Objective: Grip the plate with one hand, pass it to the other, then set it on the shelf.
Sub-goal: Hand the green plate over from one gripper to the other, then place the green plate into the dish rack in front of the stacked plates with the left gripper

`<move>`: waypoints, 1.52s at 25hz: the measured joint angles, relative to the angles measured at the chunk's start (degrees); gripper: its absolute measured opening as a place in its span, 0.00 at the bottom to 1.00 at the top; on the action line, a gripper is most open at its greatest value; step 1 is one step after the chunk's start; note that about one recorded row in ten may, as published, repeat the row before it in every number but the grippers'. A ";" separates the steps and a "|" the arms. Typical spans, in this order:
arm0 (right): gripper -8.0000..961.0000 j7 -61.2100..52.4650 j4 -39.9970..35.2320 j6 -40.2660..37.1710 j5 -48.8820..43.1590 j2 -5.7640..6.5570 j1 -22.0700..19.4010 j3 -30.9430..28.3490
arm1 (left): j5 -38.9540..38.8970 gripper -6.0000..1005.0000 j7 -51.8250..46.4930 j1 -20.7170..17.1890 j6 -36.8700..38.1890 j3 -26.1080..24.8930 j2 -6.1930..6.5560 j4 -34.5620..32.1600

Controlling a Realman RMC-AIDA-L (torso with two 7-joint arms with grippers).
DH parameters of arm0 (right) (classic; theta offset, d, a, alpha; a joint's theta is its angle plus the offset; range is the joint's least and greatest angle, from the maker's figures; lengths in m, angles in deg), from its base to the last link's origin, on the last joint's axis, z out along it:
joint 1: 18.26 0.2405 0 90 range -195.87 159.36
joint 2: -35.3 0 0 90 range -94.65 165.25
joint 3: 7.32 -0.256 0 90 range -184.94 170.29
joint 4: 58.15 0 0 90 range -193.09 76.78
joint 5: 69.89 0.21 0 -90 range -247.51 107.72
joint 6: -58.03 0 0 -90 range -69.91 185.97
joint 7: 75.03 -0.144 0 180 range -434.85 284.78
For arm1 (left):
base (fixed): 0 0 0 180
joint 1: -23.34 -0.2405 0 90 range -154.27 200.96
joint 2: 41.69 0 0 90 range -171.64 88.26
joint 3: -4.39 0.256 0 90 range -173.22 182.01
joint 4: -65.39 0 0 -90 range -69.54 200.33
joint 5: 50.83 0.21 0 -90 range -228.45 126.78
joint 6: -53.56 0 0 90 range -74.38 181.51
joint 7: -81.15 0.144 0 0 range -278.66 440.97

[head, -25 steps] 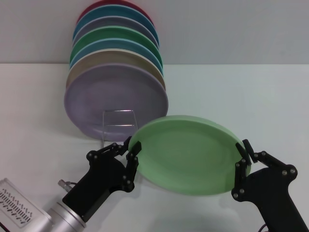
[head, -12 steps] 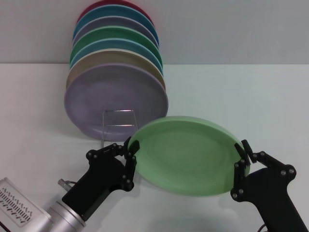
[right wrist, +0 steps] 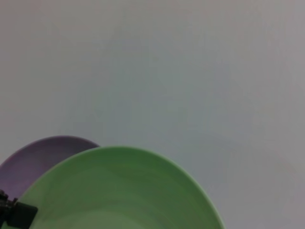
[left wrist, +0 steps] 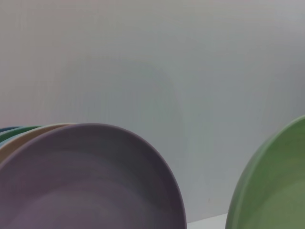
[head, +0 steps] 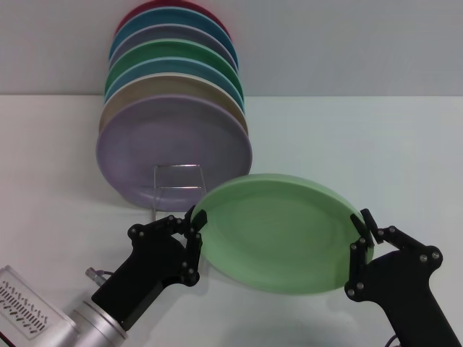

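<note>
Left pincer and right pincer: matte black linkage fingers joined by small silver pivot screws. Left arm wrist: brushed silver cylinder carrying a white perforated plate and a small protruding metal connector

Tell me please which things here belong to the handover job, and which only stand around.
In the job:
- pale green plate, held off the table
- left gripper on its one edge
- right gripper on its opposite edge
- wire shelf

Standing by:
- lilac plate at the row's front
- other coloured plates behind it
</note>
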 joint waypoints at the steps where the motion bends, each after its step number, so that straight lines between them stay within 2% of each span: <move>1: 0.03 0.00 -0.07 0.01 0.00 0.00 0.02 0.11 | -0.09 0.04 0.02 0.00 0.00 0.00 0.01 -0.04; 10: 0.03 -0.01 -1.18 -0.35 0.00 0.13 1.03 1.58 | -0.34 0.05 0.02 -0.39 0.07 -0.91 0.00 -0.14; 15: 0.18 -0.04 -1.30 -0.21 -0.01 0.16 1.39 1.58 | -0.35 0.05 0.02 -0.50 0.06 -1.43 0.00 -0.23; 26: 0.37 -2.62 -1.02 -6.50 -0.64 0.37 1.68 3.74 | -0.41 0.05 0.09 -1.82 2.95 -2.51 0.18 -0.19; 28: 0.37 -2.89 -1.15 -8.72 -0.72 0.43 1.98 5.18 | -0.41 0.05 0.06 -2.26 3.41 -3.47 0.24 -0.20; 32: 0.37 -2.77 -1.84 -11.37 -0.79 0.45 2.93 8.38 | -0.46 0.05 -0.73 -3.80 8.32 -5.27 0.58 -0.26; 38: 0.37 -2.87 -4.20 -10.46 -0.42 0.30 3.54 8.86 | -0.46 0.05 -6.82 -5.52 18.80 -8.91 0.87 -2.29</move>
